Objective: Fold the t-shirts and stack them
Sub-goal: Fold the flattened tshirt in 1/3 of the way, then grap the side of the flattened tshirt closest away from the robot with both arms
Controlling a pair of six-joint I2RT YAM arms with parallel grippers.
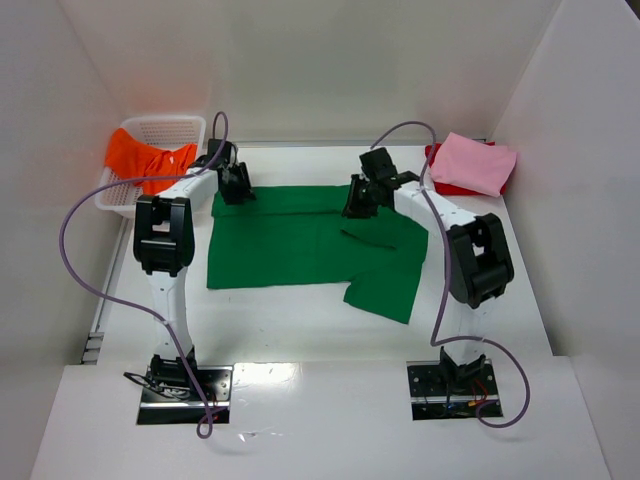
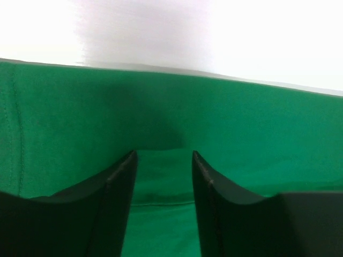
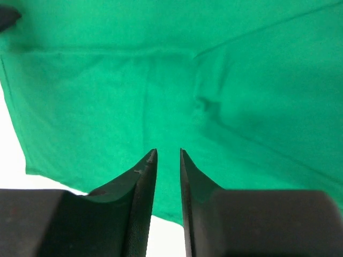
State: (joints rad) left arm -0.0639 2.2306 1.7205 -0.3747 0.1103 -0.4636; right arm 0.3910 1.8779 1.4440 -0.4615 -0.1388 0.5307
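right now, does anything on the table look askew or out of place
The green t-shirt lies lopsided, its right part sticking out askew toward the near edge. The orange t-shirt hangs over the left rim of the white basket.

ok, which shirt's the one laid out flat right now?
The green t-shirt, spread open in the middle. The orange t-shirt is draped over the white basket back left; the pink t-shirt sits folded on the red t-shirt back right.
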